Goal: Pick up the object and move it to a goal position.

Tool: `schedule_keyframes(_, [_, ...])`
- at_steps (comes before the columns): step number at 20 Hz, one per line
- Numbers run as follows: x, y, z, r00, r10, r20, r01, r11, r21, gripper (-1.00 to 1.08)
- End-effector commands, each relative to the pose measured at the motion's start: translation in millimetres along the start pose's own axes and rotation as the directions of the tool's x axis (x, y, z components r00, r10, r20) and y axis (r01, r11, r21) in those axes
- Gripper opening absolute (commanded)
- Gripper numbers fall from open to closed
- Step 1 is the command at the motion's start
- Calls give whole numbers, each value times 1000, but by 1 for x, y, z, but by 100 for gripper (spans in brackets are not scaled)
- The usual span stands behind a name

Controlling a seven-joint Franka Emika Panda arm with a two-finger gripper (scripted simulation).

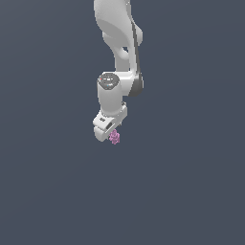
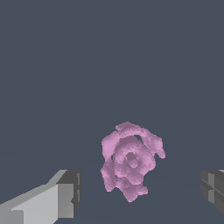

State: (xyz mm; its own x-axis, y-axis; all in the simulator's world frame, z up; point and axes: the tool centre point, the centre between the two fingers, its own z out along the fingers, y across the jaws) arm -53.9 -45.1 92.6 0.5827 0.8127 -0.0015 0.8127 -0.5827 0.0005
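Observation:
The object [image 2: 130, 162] is a small pink-purple knobbly cluster lying on the dark grey floor. In the wrist view it sits between my two fingers, which stand wide apart on either side without touching it. My gripper [image 2: 141, 191] is open. Neither grey finger [image 2: 65, 197] shows fully; each finger [image 2: 213, 187] is cut off by the picture's edge. In the exterior view the white gripper [image 1: 109, 133] hangs low over the floor, and the object [image 1: 115, 138] peeks out at its lower edge, toward the exterior view's right.
The white arm [image 1: 119, 43] reaches down from the top of the exterior view. A plain dark grey floor [image 1: 191, 191] surrounds it on all sides.

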Motion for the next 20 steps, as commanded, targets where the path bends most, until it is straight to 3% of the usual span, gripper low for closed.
schedule_keyframes(1, [0,-1,1,1000,-18,-1,18,1000,0,100])
schedule_keyframes(9, [0,-1,7,1000,-20,-1,20,1000,1,100])
schedule_keyframes(20, [-1,-2,50,1000,-24,-2,24,1000,1,100])
